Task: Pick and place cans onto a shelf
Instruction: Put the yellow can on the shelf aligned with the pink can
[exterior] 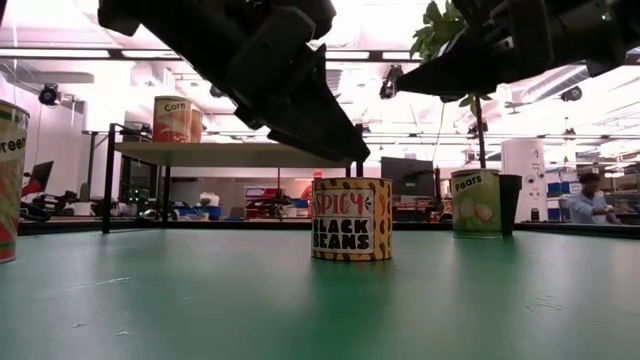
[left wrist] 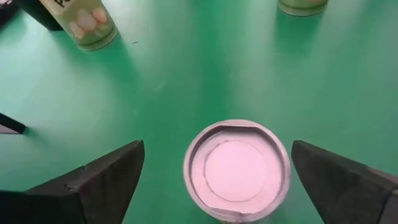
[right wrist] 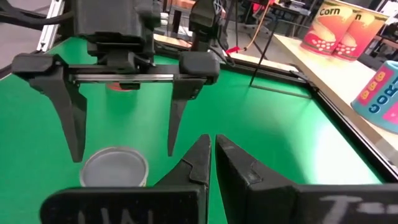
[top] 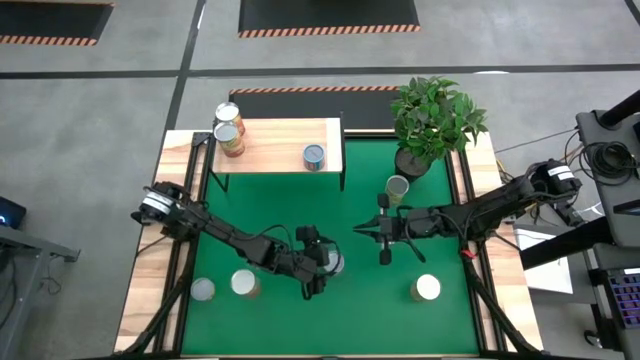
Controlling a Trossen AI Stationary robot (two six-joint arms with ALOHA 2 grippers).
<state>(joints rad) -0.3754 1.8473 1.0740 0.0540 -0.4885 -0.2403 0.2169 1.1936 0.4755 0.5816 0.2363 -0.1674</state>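
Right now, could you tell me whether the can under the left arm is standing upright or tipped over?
Upright: the black beans can stands on its base on the green mat, round lid facing up between the left gripper's open fingers.

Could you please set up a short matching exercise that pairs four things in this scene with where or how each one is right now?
Things:
1. left gripper
2. right gripper
3. corn cans
4. plant pot

States or places:
A. standing at the shelf's left end
B. fingers shut, hanging over bare mat
C. at the table's far right corner
D. fingers spread wide above the black beans can

Pairs: 1-D, 2-B, 3-A, 4-C
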